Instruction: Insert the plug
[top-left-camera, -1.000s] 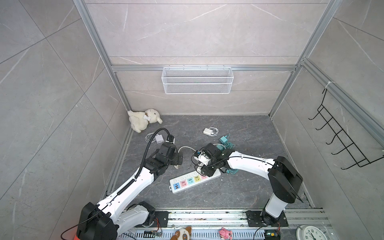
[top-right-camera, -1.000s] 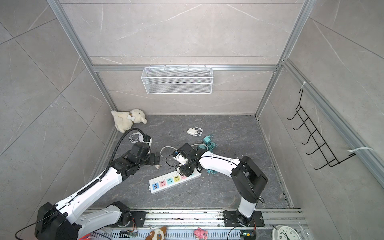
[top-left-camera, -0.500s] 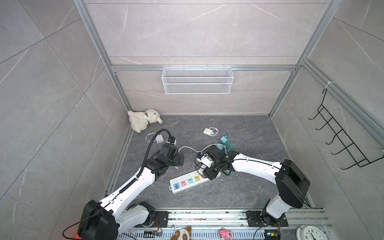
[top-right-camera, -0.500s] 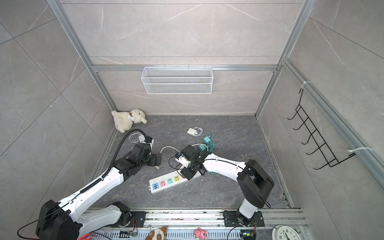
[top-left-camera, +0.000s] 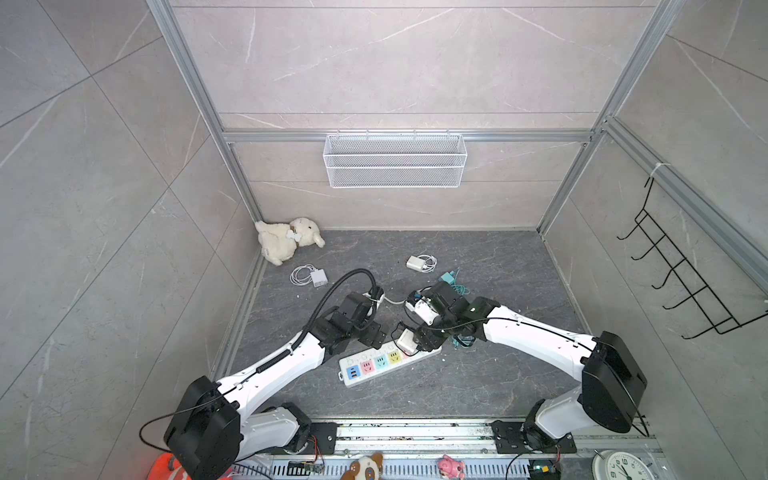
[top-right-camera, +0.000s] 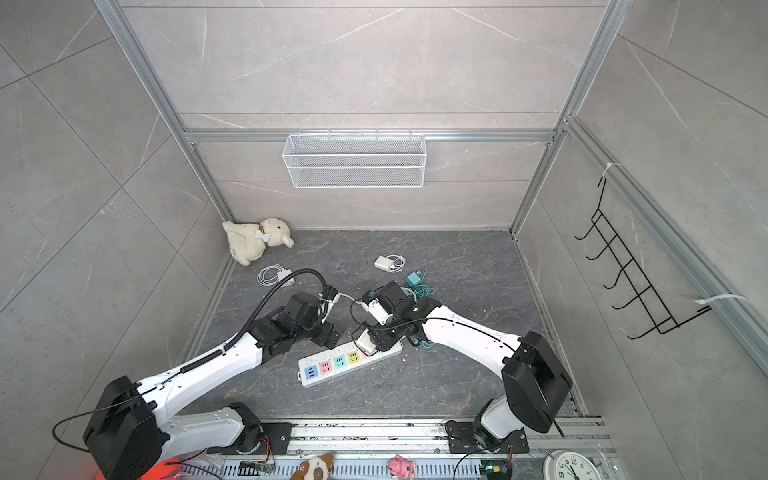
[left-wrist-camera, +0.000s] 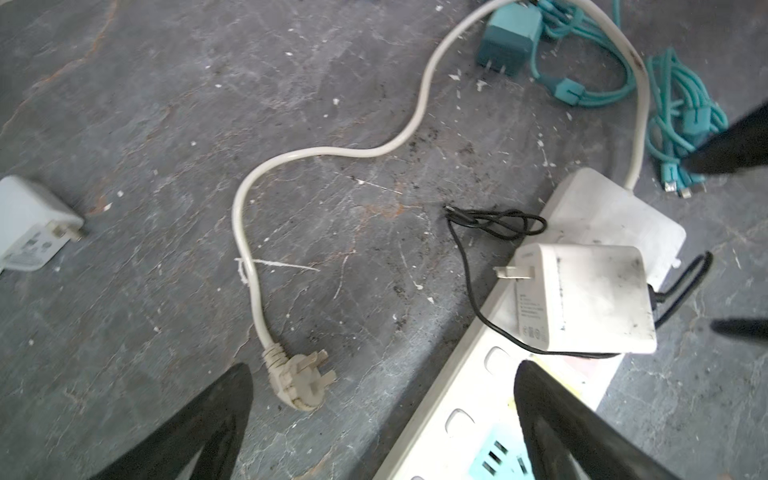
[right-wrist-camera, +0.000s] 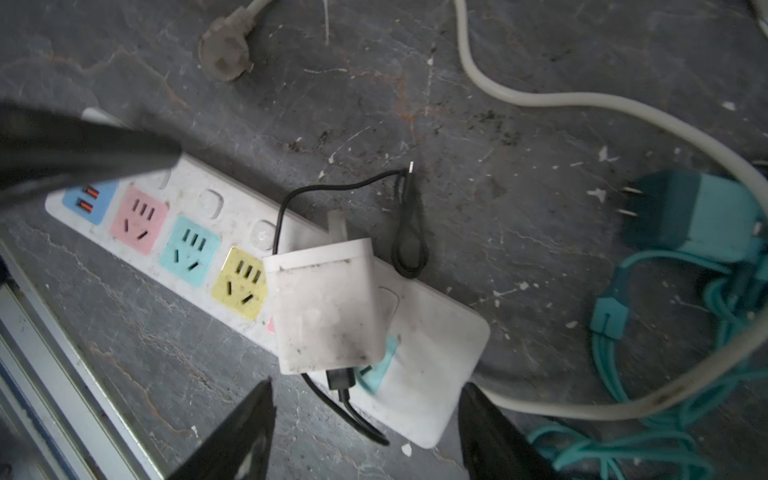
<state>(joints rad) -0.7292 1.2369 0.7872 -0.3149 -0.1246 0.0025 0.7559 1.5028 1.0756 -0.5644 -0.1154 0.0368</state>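
Arm: Since a second ago, my right gripper (right-wrist-camera: 365, 399) has drawn back to the right over the power strip (right-wrist-camera: 436, 345) and its jaws have spread. They now stand part-way open and hold nothing. Just ahead of the fingertips the white adapter (right-wrist-camera: 328, 307) lies tipped on its side on top of the strip, beside the yellow socket (right-wrist-camera: 241, 278).

Inspector: Status of insertion?

Arm: Not done. From the left wrist, the adapter's prongs (left-wrist-camera: 513, 272) point sideways into the air, not into any socket. By my judgement, delivery to the strip is complete. Still to do: regrasp, turn the prongs down, align, press home.

Inspector: Left side?

Arm: For the record, my left gripper (left-wrist-camera: 382, 370) is at full width and empty. One finger hangs above the strip, and the strip's own plug (left-wrist-camera: 299, 378) lies on the floor between the fingers.

Inspector: Obstructions?

Arm: One of note. The black cable (right-wrist-camera: 409, 232) leaves the adapter, loops ahead of it over the strip's edge and trails back beneath my right fingers, so it could snag a regrasp. The teal charger (right-wrist-camera: 698, 216) with its bundled cord lies off to one side of the right gripper, clear of the sockets. The white cord (left-wrist-camera: 332, 151) curves ahead of the left gripper. A spare white charger (left-wrist-camera: 29, 224) sits well apart.
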